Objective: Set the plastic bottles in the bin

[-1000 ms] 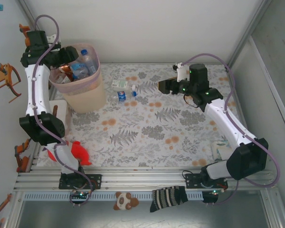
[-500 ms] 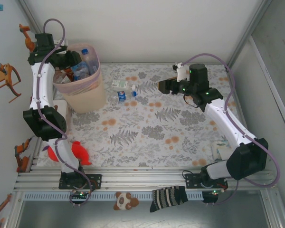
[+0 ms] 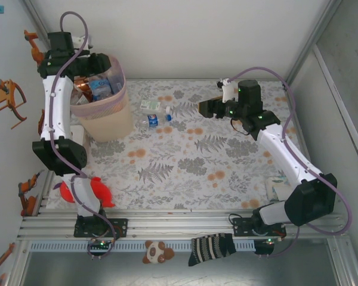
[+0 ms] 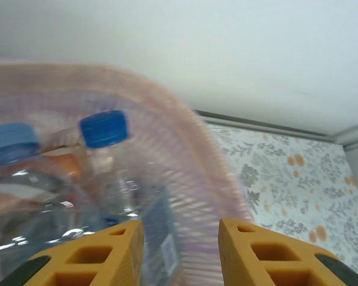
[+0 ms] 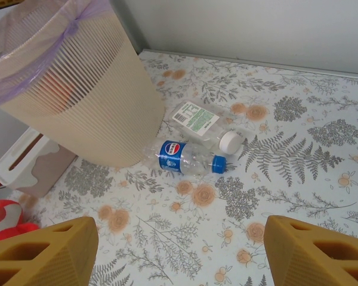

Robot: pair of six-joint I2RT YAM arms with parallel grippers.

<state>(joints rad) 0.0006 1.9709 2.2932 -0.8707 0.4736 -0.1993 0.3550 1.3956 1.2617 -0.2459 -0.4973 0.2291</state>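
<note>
bin [image 5: 89, 101] upper left | blue-label bottle [image 5: 185, 158], white-cap bottle [image 5: 203, 122] lying side by side near its base | right gripper [image 5: 182, 241] gaping, empty

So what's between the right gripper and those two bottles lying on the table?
Just bare flowery cloth, seen in the right wrist view, from the right gripper up to the blue-capped bottle and the white-capped bottle.
</note>
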